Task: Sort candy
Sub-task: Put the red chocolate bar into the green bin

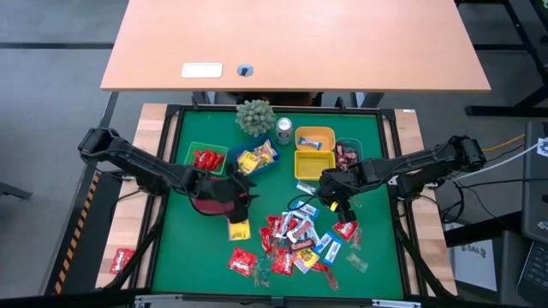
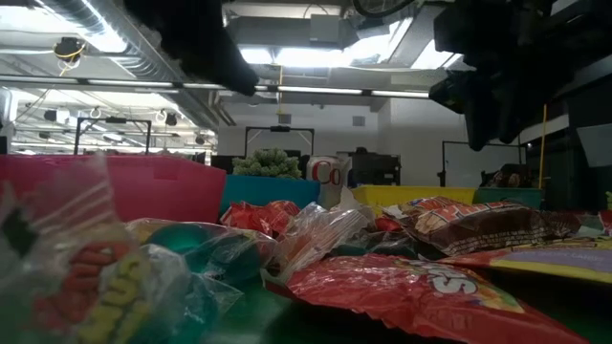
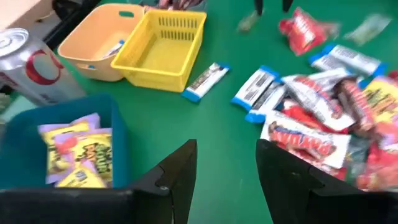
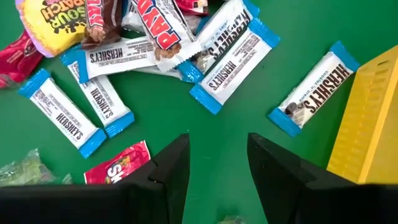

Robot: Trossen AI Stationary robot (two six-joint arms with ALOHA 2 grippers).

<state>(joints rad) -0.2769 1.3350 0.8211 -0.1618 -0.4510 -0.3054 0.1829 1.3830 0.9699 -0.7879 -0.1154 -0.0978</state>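
The candy lies in a loose pile (image 1: 295, 241) on the green mat's near middle: red, yellow, brown and blue-and-white wrappers. My left gripper (image 1: 248, 190) hangs open left of the pile. In its wrist view, bare mat shows between the fingers of my left gripper (image 3: 227, 149), near the blue bin (image 3: 68, 155) of yellow sweets. My right gripper (image 1: 336, 205) hangs open above the pile's far right edge. My right gripper (image 4: 219, 140) also shows bare mat between its fingers, with blue-and-white bars (image 4: 233, 59) lying flat beyond. One yellow sweet (image 1: 240, 229) lies alone near my left gripper.
Bins line the far side: green with red sweets (image 1: 205, 158), blue (image 1: 257, 158), orange (image 1: 314, 137), yellow basket (image 1: 312, 164), and a dark one (image 1: 348, 154). A silver can (image 1: 283, 130) and a small plant (image 1: 255, 115) stand behind them. A pink-red bin (image 2: 143, 186) is at left.
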